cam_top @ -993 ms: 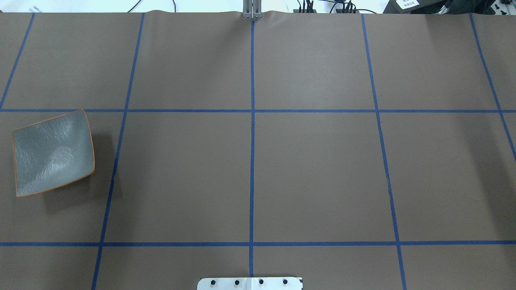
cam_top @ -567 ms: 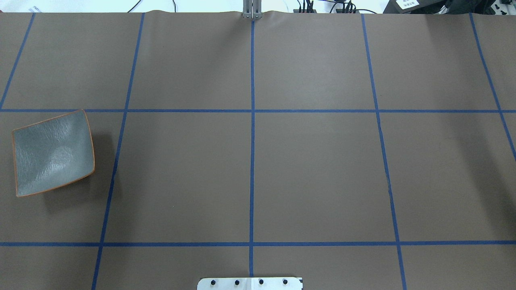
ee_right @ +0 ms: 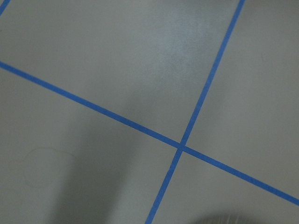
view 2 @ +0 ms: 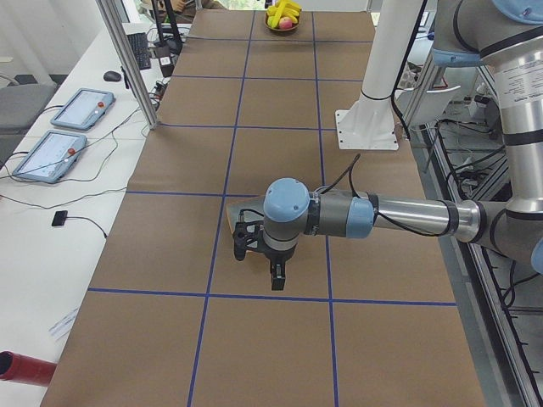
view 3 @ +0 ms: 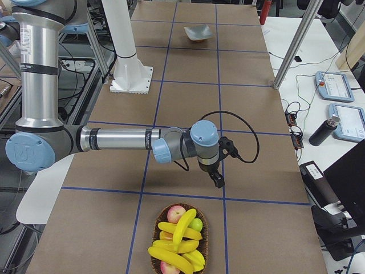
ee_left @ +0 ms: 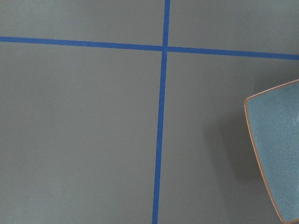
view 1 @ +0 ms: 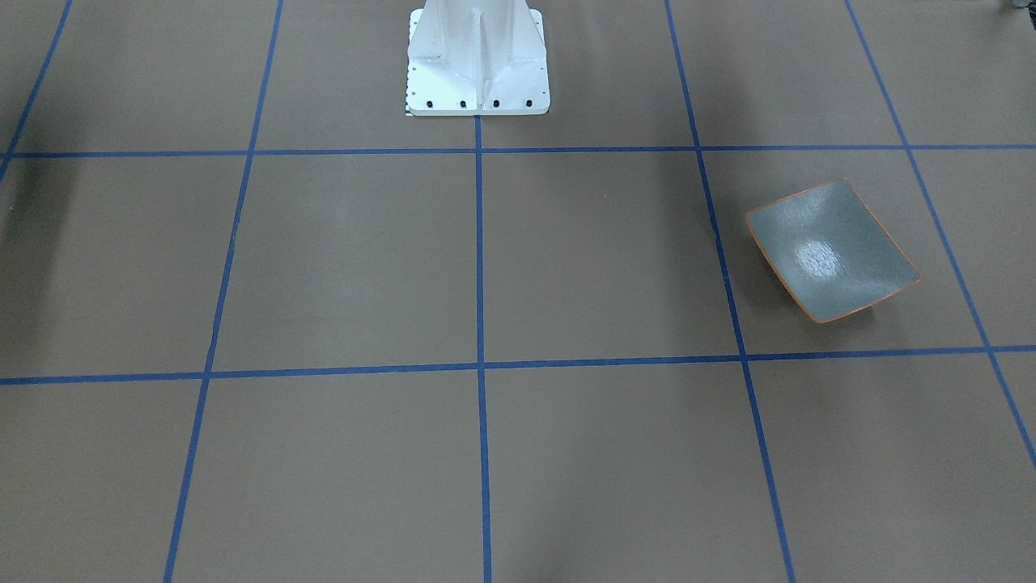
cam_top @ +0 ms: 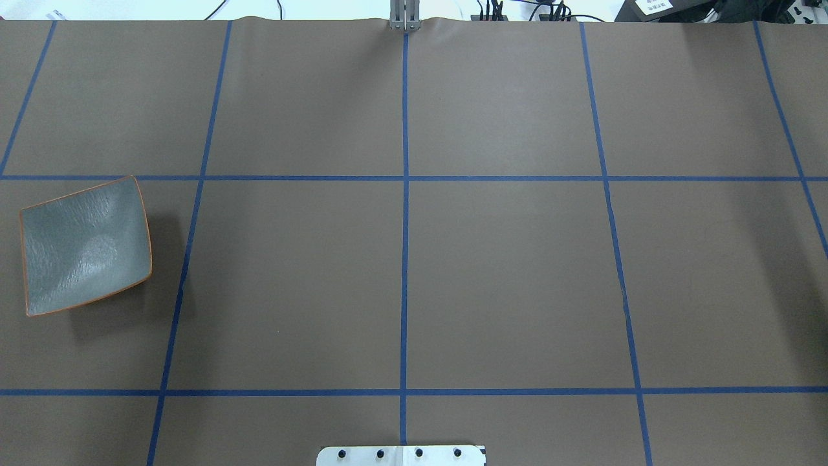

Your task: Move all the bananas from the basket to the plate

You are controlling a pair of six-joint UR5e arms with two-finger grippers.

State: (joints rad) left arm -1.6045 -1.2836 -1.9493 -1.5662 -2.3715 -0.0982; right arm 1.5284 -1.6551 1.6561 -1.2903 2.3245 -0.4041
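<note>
The grey-green plate (cam_top: 84, 246) with an orange rim lies empty at the table's left end; it also shows in the front view (view 1: 832, 251), at the left wrist view's right edge (ee_left: 278, 149) and far off in the right view (view 3: 198, 33). Several yellow bananas (view 3: 178, 246) lie in a dark wicker basket (view 3: 154, 233) at the table's right end, small in the left view (view 2: 285, 12). My left gripper (view 2: 273, 276) hangs above the table next to the plate. My right gripper (view 3: 218, 180) hangs a little short of the basket. I cannot tell whether either is open or shut.
Red and green apples (view 3: 177, 213) share the basket. The white robot pedestal (view 1: 477, 61) stands at the table's near edge. Metal posts (view 2: 127, 59) (view 3: 291, 51) stand at the far edge. Tablets (view 2: 64, 127) and a bottle (view 3: 322, 131) lie on the side desk.
</note>
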